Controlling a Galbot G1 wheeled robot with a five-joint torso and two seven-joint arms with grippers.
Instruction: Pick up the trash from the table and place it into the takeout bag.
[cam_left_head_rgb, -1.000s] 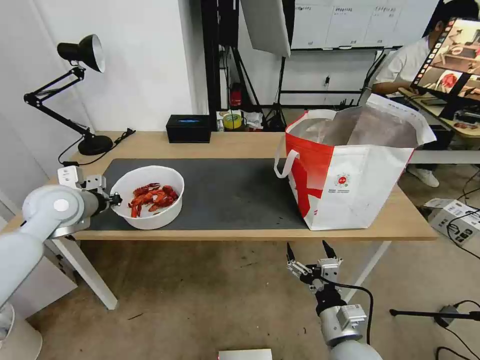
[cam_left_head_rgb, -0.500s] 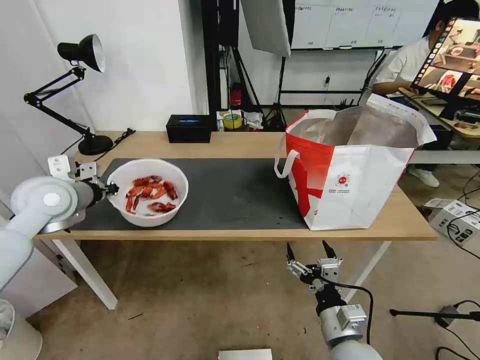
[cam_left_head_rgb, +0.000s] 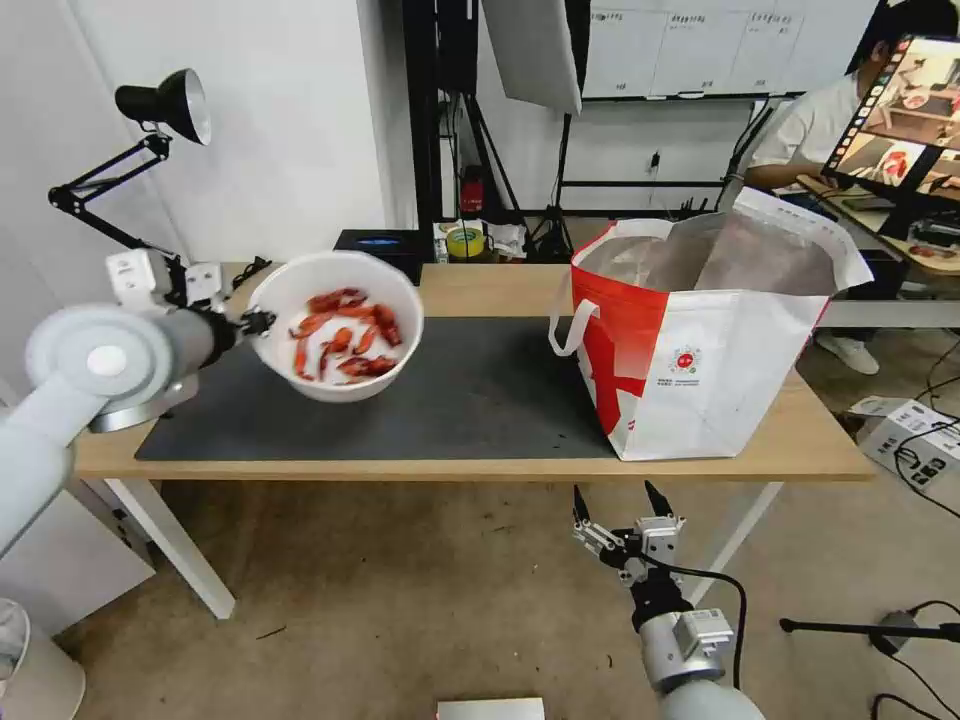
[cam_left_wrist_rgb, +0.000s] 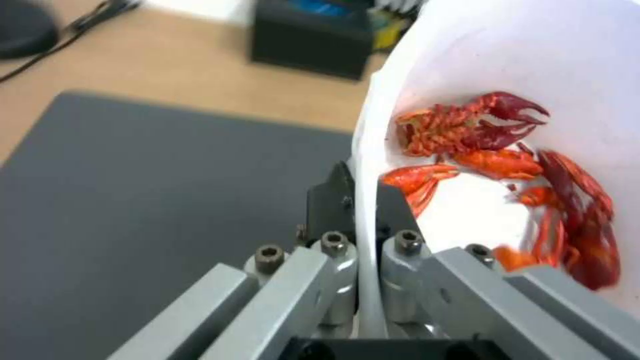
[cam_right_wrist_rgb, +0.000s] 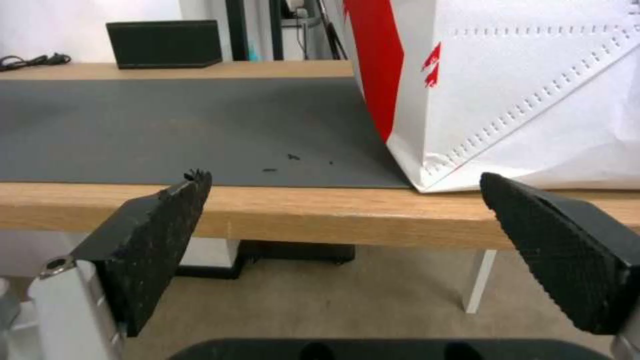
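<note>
A white round bowl of red crayfish shells (cam_left_head_rgb: 338, 325) hangs tilted above the left part of the dark grey mat (cam_left_head_rgb: 470, 390) on the light-wood table (cam_left_head_rgb: 500, 285). My left gripper (cam_left_head_rgb: 258, 322) is shut on its rim; in the left wrist view the rim (cam_left_wrist_rgb: 365, 210) sits pinched between the two fingers (cam_left_wrist_rgb: 332, 197), with shells (cam_left_wrist_rgb: 467, 130) inside. The takeout bag (cam_left_head_rgb: 700, 350), white with red side panels and foil lining, stands open at the table's right end. My right gripper (cam_left_head_rgb: 615, 497) waits open below the table's front edge, fingers (cam_right_wrist_rgb: 153, 235) wide apart.
A black rectangular box (cam_left_head_rgb: 378, 243) sits at the table's back edge behind the bowl. A black desk lamp (cam_left_head_rgb: 150, 130) stands at the back left corner. Small dark crumbs (cam_right_wrist_rgb: 293, 157) lie on the mat near the bag. A seated person and a monitor are at the far right.
My left gripper has lifted the bowl off the mat, up and to the right, and the bowl now tilts. The right arm has not moved.
</note>
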